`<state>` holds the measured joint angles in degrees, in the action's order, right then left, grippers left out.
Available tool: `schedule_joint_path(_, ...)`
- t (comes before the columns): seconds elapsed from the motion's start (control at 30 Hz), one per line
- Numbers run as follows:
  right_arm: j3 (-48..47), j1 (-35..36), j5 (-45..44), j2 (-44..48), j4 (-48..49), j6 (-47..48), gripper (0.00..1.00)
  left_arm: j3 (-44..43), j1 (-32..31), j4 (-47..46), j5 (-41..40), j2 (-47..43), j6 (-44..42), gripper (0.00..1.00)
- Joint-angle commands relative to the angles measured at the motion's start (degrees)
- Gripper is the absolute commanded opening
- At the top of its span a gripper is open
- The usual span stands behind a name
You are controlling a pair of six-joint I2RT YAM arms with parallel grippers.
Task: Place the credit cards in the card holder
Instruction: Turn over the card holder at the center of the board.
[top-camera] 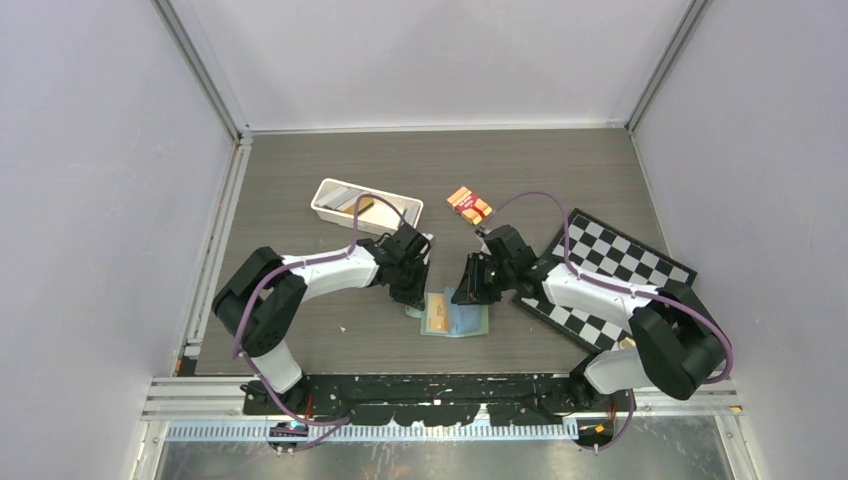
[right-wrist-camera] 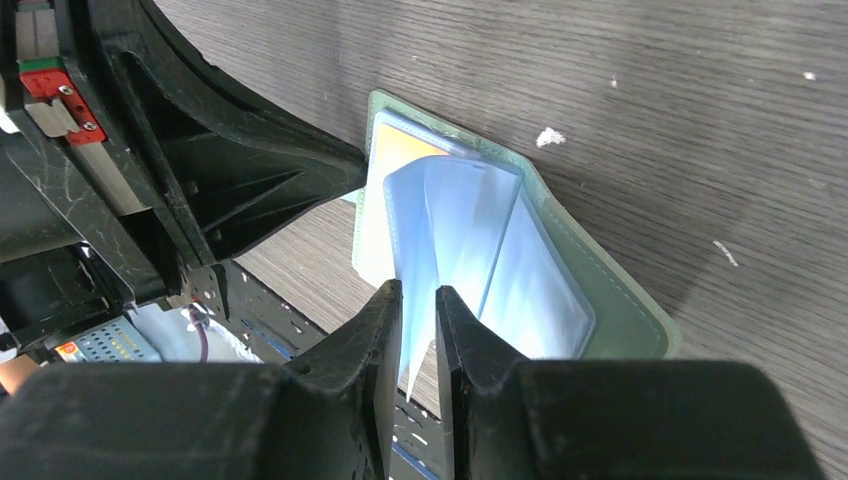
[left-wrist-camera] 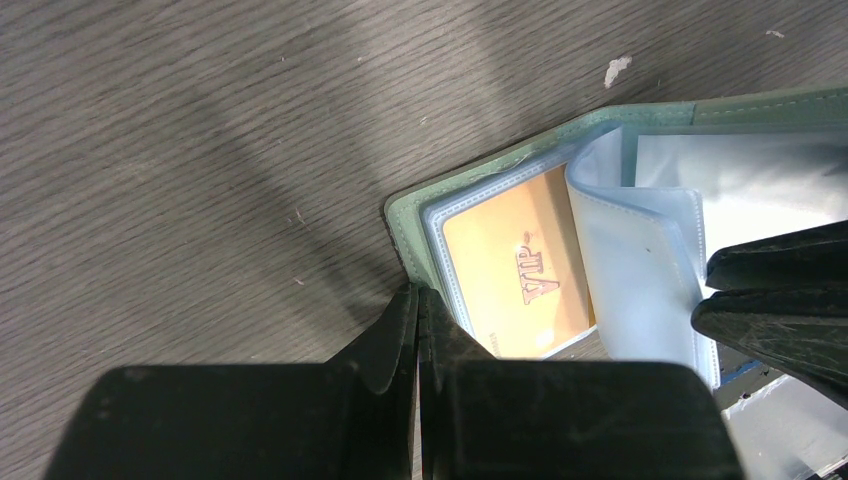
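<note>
While the left tool [left-wrist-camera: 418,300], shut tight on nothing, pins the left edge of the sage-green folding card holder [left-wrist-camera: 400,222] to the grey wood-grain bench [left-wrist-camera: 200,150], the right tool [right-wrist-camera: 418,300] has its jaws almost together w/ a clear blue-tinted plastic pocket leaf [right-wrist-camera: 450,220] nipped betw. them. The holder lies open betw. both tools, long axis left-right, gold VIP card [left-wrist-camera: 520,270] already sleeved. The loose cards [top-camera: 360,205] sit in the long white tray [top-camera: 322,193] beyond the left tool, so the left arm's nearer, I reckon.

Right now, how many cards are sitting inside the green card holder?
1: a gold VIP card in a clear sleeve against the cover of the card holder; lifted sleeves may hide others.
</note>
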<state>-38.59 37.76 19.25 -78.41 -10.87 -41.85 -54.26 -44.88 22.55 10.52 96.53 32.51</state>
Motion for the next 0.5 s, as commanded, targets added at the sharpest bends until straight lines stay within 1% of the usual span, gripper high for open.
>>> schedule_joint_path(0.0, 0.57, -0.07, 1.7, -0.78, 3.66, -1.04, 0.23, -0.22, -0.55, -0.87, -0.3, 1.82, -0.51, 0.0)
schedule_joint_path(0.13, 0.81, -0.12, 1.94, -1.76, 4.61, -1.33, 0.2, -0.14, -0.6, -1.05, -0.31, 1.82, -0.5, 0.0)
schedule_joint_path(0.47, 1.92, -0.11, 3.54, -2.13, 8.76, -3.44, 0.2, 0.05, -0.56, -1.5, -0.24, 1.95, -0.52, 0.0)
